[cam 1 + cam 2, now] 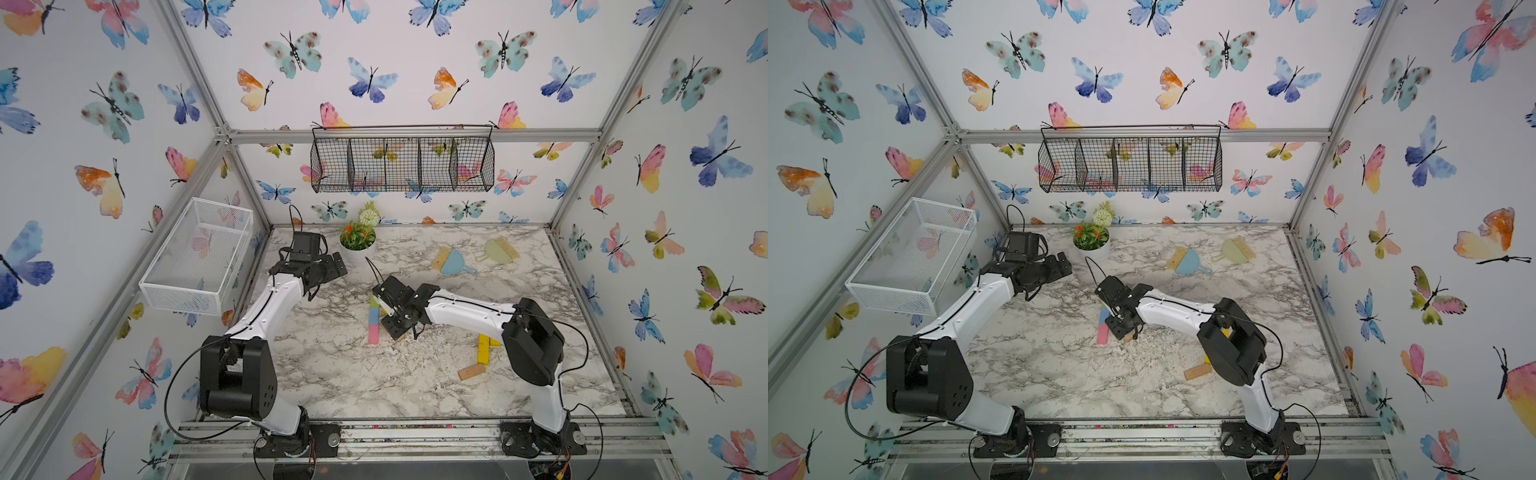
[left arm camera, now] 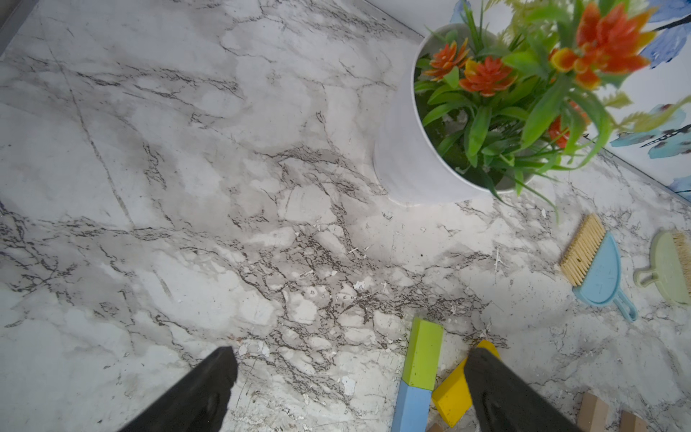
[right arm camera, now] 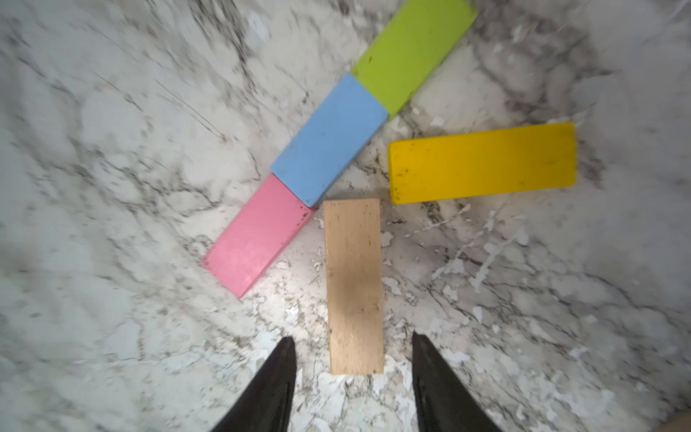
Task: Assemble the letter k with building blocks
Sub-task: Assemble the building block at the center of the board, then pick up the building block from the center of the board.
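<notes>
the left hand [image 2: 351, 359] hovers over bare desk [image 2: 187, 187] toward the back left, just beside the white plant pot [image 2: 404, 161]. its fingers are wide apart and hold nothing.

to its right, near the middle of the desk, the letter's spine lies flat. the pink block [image 3: 258, 239], light-blue block [image 3: 329, 140] and lime-green block [image 3: 413, 52] touch end to end in one line.

the right hand [image 3: 351, 338] hangs low over them. its fingers stand partly apart, one on each side of the tan block [image 3: 353, 284], with a gap on both sides, so the block lies free on the desk. its far end sits just beside the pink and light-blue joint. the yellow block [image 3: 482, 162] slants off from just beside the light-blue one.

these look like light, stiff wooden pieces with smooth faces, likely to skid on the marble if nudged. the long edges, near mid-length, seem the best hold.

further right, spare yellow blocks [image 1: 483, 351] and a spare tan block [image 1: 471, 371] lie near the right arm.
</notes>
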You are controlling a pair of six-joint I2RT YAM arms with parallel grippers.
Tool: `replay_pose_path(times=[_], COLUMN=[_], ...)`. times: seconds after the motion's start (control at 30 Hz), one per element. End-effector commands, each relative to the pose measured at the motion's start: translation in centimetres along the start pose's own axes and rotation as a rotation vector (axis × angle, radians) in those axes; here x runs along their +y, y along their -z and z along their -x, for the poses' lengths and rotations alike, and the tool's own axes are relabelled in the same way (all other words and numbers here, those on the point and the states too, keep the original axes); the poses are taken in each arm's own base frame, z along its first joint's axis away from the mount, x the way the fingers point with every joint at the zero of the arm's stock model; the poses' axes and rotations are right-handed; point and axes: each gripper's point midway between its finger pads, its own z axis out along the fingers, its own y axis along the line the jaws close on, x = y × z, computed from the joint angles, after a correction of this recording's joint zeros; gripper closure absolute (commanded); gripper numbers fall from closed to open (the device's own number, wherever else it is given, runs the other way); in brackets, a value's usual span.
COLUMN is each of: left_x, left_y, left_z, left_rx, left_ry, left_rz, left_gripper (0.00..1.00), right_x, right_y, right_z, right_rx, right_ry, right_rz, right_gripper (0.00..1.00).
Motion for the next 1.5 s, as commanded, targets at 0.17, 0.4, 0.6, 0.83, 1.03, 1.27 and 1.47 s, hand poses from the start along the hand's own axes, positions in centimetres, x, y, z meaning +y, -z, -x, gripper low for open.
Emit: replay_pose_path(times=[0.17, 0.4, 0.6, 0.83, 1.03, 1.27, 1.47], left_x=[-4.3, -14.0, -20.8, -26.1, -28.4, -29.5, -29.4], left_y=[0.9, 0.7, -1.3, -4.5, -7.5, -9.3, -10.9], left_z=[-1.8, -7.8, -13.0, -18.4, -21.6, -24.6, -26.2], left_rx=[-0.027, -0.017, 0.032, 0.079, 0.12, 0.158, 0.148], left_ry=[-0.155, -0.368, -0.456, -0.577, -0.651, -0.696, -0.753], left_rz=[-0.053, -0.098, -0.134, -0.133, -0.108, -0.11, -0.071], left_gripper=[0.02, 0.0, 0.05, 0.08, 0.13, 0.21, 0.22], right_x=[-6.2, -19.5, -25.7, -27.9, -28.3, -28.3, -27.9], right_y=[9.8, 14.0, 18.3, 17.9, 18.6, 18.7, 18.1], right_z=[3.9, -3.5, -9.9, -14.5, -15.6, -16.1, -16.0], right_rx=[-0.336, -0.373, -0.42, -0.371, -0.372, -0.365, -0.356], right_ry=[-0.245, -0.669, -0.905, -1.04, -1.051, -1.05, -1.054], right_rz=[-0.122, -0.342, -0.521, -0.53, -0.553, -0.557, -0.524], right_gripper=[0.42, 0.36, 0.35, 0.34, 0.34, 0.34, 0.35])
